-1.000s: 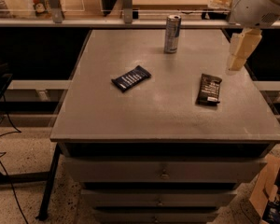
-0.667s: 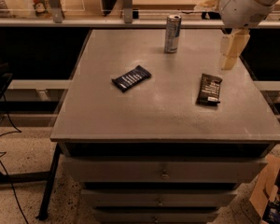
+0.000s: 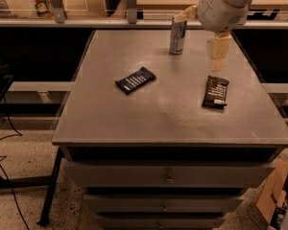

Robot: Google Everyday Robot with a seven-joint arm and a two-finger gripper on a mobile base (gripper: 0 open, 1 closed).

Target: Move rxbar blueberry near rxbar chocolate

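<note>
Hovering near the rxbar chocolate [image 3: 215,92], the gripper [image 3: 217,65] leaves its opening impossible to tell.

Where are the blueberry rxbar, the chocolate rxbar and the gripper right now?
rxbar blueberry [image 3: 135,80]: camera view, middle of the navy wrapper.
rxbar chocolate [image 3: 215,92]: camera view, middle of the dark wrapper.
gripper [image 3: 216,62]: camera view, near its lower tip; it hangs just behind the rxbar chocolate.
</note>
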